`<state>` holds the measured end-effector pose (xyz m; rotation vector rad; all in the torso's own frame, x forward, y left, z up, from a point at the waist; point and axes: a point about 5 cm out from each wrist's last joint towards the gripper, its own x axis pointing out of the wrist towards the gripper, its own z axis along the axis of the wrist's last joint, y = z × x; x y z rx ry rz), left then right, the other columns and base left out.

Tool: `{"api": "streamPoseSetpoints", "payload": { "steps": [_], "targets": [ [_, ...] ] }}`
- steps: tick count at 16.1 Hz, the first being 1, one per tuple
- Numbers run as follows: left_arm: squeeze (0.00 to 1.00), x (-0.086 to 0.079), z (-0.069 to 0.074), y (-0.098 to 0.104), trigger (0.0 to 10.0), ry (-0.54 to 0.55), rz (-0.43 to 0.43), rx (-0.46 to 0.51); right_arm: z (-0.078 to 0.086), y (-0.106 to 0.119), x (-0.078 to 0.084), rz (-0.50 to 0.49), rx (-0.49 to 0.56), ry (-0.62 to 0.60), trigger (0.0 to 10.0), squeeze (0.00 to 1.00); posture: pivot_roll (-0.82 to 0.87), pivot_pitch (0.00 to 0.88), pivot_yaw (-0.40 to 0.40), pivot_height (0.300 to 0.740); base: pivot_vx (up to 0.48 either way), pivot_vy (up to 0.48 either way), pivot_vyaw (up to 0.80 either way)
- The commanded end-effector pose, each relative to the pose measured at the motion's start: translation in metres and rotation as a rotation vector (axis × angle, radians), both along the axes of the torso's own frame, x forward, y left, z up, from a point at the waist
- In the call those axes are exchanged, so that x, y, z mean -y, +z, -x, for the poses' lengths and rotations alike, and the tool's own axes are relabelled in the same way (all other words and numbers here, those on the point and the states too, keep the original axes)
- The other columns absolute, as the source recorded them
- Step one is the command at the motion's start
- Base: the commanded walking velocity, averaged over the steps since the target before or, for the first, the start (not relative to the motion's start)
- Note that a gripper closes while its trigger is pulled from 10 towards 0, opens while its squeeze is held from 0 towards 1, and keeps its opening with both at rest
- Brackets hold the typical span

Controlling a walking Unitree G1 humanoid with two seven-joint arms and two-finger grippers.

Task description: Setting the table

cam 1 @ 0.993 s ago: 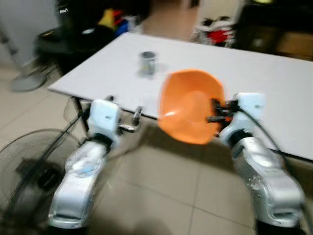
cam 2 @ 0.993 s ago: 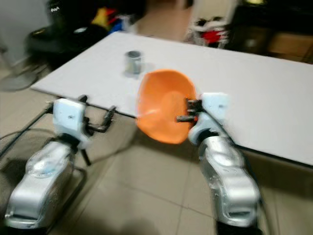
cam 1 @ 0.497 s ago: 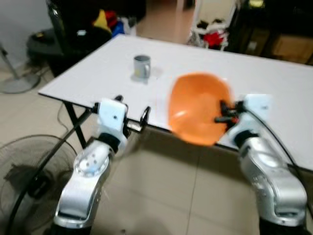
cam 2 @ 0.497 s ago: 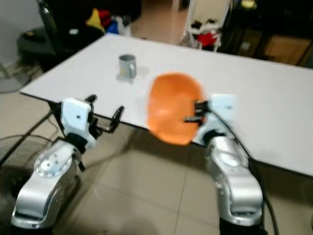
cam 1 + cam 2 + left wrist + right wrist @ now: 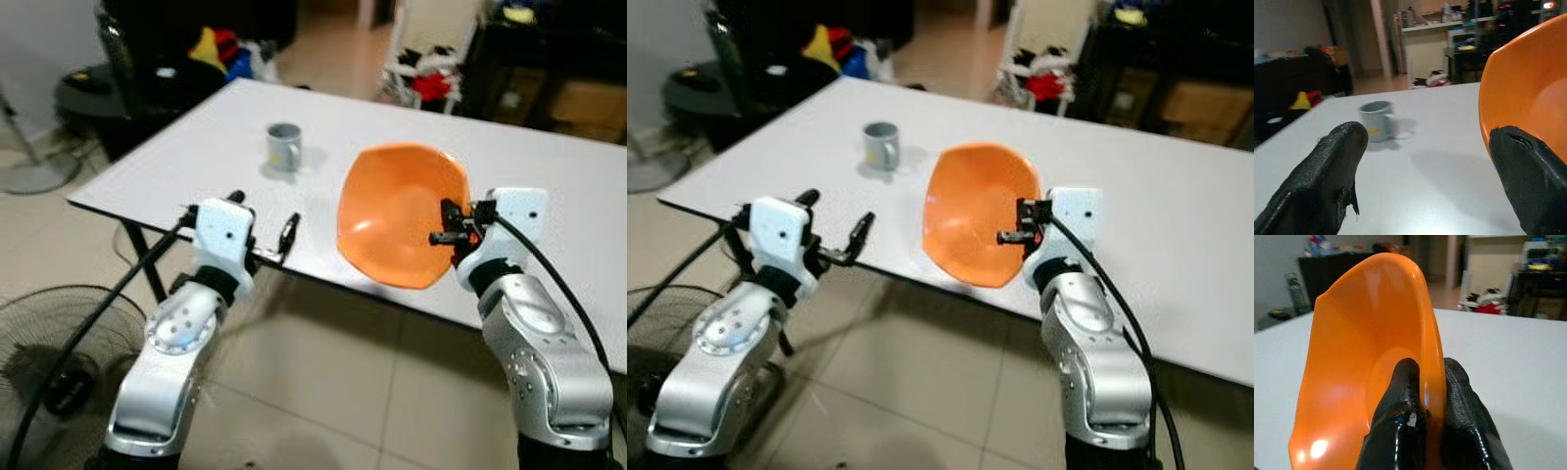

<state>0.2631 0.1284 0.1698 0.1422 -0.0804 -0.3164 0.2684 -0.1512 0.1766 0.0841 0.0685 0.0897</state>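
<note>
Gripping the orange bowl [image 5: 400,211] by its rim, the right gripper [image 5: 448,223] holds it tilted on edge above the white table [image 5: 549,186]. Left wrist view: left gripper [image 5: 1435,176] spread wide, empty; grey mug [image 5: 1376,127] beyond. Right wrist view: fingers [image 5: 1400,396] clamp the rim, the bowl's lower edge cut off.

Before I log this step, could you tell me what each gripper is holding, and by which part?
The right gripper pinches the orange bowl by its rim, one finger inside, one outside. The left gripper is open and holds nothing.
</note>
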Motion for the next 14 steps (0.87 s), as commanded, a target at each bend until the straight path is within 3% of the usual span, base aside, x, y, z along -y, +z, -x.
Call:
{"api": "streamPoseSetpoints", "payload": {
  "steps": [1,14],
  "targets": [
    [0.00,-0.0048,-0.0005,0.0011,10.0,0.018,-0.007,0.005,-0.0009,0.0071,-0.0088,-0.026,0.029,0.041,10.0,0.00,0.12,0.000,-0.016,0.740,0.364,0.000,0.00],
    [0.00,-0.0052,0.0027,-0.0014,10.0,0.007,-0.026,0.002,0.0011,0.0024,-0.0076,-0.053,0.009,0.036,10.0,0.00,0.12,0.000,-0.015,0.740,0.364,0.000,0.00]
  ]
}}
